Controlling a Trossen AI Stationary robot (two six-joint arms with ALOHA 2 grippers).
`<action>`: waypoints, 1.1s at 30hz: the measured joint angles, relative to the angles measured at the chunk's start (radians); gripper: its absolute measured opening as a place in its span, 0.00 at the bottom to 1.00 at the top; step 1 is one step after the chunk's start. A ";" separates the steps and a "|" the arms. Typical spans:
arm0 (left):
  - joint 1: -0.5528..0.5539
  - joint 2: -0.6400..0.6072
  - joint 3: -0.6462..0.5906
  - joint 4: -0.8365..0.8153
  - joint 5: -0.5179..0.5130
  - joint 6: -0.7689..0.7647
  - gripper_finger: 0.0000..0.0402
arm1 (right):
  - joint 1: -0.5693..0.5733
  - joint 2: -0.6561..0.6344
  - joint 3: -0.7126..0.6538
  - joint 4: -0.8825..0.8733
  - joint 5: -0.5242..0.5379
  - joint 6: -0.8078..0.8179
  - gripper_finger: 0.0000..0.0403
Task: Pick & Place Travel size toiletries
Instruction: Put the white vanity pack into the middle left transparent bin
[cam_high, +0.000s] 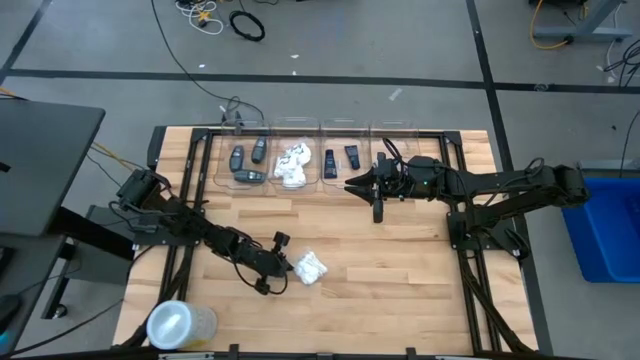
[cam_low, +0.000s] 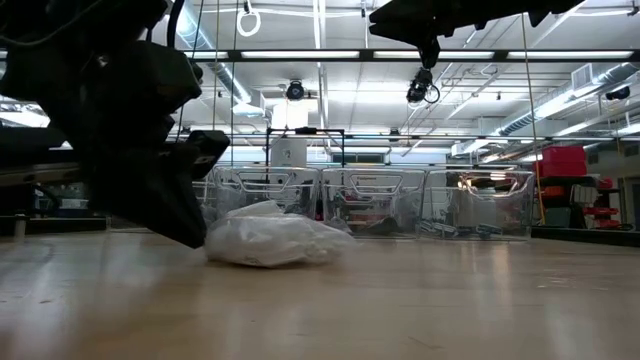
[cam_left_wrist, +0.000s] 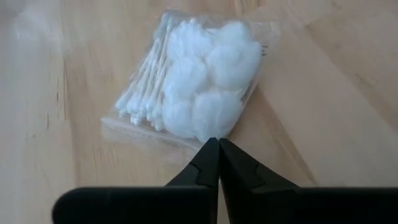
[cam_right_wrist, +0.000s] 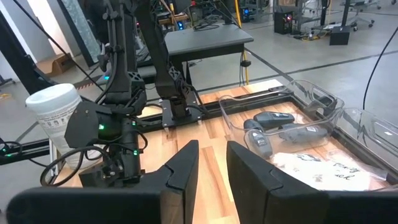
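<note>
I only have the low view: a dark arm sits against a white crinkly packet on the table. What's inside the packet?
Observer: The left wrist view shows the packet holds cotton swabs and cotton balls.
Operator: Is that gripper closed?
Observer: Yes. The left gripper is shut, with its tips at the packet's clear edge. I cannot tell whether they pinch the film.
Operator: Where is the other arm?
Observer: From above, the right gripper hangs open in front of the row of clear bins, holding nothing.

packet (cam_low: 268, 240) edge hidden behind left hand (cam_low: 190, 225), bin (cam_high: 343, 150) contents tiny
</note>
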 joint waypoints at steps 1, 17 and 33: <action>0.000 0.000 0.003 0.000 0.000 0.004 0.03 | 0.000 0.000 0.000 0.000 0.000 0.000 0.22; 0.000 0.000 0.071 -0.056 -0.027 0.148 0.03 | 0.000 0.000 0.000 0.000 0.000 0.000 0.21; 0.000 -0.191 0.072 -0.125 -0.024 0.147 0.03 | 0.000 0.000 0.000 0.000 -0.001 -0.003 0.21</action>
